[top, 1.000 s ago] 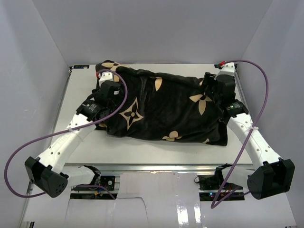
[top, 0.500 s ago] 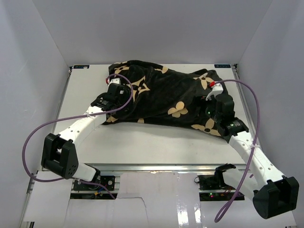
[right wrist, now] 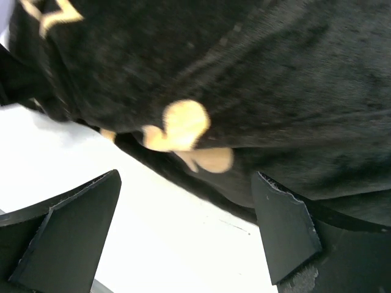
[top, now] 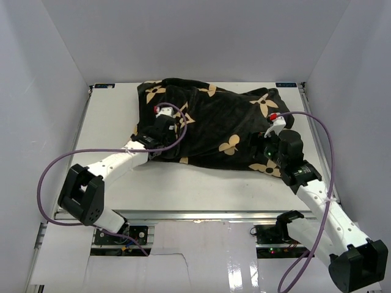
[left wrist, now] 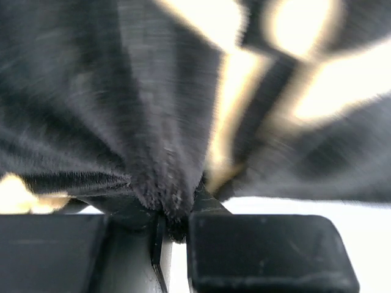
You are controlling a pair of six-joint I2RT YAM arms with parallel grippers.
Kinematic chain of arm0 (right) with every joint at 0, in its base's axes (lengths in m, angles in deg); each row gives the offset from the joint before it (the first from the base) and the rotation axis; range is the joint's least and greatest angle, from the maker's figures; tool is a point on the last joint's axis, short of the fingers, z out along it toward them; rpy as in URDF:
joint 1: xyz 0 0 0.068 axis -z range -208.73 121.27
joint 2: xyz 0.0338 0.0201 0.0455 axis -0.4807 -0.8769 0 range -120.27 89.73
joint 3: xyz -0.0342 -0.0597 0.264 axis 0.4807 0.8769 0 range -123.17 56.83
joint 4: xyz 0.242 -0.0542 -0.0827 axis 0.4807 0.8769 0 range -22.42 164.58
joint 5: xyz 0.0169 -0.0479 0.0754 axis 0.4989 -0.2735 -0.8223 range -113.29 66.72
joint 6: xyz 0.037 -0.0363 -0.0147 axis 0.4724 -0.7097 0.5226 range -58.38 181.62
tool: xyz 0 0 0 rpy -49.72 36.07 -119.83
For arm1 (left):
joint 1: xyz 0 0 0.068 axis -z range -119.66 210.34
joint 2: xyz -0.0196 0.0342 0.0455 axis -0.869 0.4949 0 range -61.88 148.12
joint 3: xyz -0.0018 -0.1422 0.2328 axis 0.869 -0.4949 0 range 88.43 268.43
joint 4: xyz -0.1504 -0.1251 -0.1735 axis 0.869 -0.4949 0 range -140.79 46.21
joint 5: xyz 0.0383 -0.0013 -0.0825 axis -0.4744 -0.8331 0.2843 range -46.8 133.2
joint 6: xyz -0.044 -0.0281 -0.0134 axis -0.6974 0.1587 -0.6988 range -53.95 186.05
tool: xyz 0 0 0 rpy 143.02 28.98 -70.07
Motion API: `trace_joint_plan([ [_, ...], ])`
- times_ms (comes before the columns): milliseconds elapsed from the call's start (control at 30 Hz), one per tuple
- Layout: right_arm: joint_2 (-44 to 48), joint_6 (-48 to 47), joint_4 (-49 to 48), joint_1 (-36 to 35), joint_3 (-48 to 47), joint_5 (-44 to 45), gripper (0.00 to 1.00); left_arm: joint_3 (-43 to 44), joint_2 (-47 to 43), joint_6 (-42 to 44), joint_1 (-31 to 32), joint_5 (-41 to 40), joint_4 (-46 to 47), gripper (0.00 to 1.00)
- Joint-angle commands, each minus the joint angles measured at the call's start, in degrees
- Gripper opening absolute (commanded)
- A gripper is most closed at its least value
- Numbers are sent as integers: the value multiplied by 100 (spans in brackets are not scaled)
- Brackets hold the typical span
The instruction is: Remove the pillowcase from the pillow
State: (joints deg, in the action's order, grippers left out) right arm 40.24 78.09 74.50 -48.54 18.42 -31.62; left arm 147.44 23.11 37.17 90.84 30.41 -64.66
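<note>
- Black plush pillowcase, printed with tan flowers, lay bunched across the far middle of the table.
- Left gripper pinched a fold at its near left edge, fingers almost together; half a second earlier they stood wide apart.
- Right gripper gaped wide at the near right edge, holding nothing.

The left arm reaches forward, left fingers pinched tight on a fold of the pillowcase. The right arm stretches forward too — right fingers spread wide, gripping nothing.
</note>
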Motion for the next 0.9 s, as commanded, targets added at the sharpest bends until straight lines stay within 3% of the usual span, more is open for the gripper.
trace_joint_plan([
  [0,291,102,-174,-40,36,7,93,23,-123,-188,929,261,443,15],
  [67,414,111,-77,-58,18,43,93,59,-219,-328,1577,102,443,14],
  [167,511,146,-76,-110,18,43,93,146,-316,-346,2151,41,408,21],
  [267,467,85,-147,-242,1,121,92,331,-648,-512,2513,-623,-197,54],
  [300,424,67,-147,-286,-43,174,89,357,-807,-591,2513,-810,-356,78],
  [367,213,6,-86,-426,-262,175,88,331,-1332,-785,2505,-1336,-725,98],
  [500,-182,-56,-217,-997,-632,463,88,287,-1888,-1022,2487,-2030,-1288,98],
  [633,-945,-231,-445,-2111,-948,1097,88,-63,-2065,-1374,2364,-2464,-1588,98],
  [700,-1219,-355,-882,-2359,-1019,1272,87,-345,-2048,-1488,2215,-2465,-1466,98],
  [867,-2081,-399,-701,-2905,-1388,2037,84,-1029,-1828,-1305,1855,-2052,-553,95],
])
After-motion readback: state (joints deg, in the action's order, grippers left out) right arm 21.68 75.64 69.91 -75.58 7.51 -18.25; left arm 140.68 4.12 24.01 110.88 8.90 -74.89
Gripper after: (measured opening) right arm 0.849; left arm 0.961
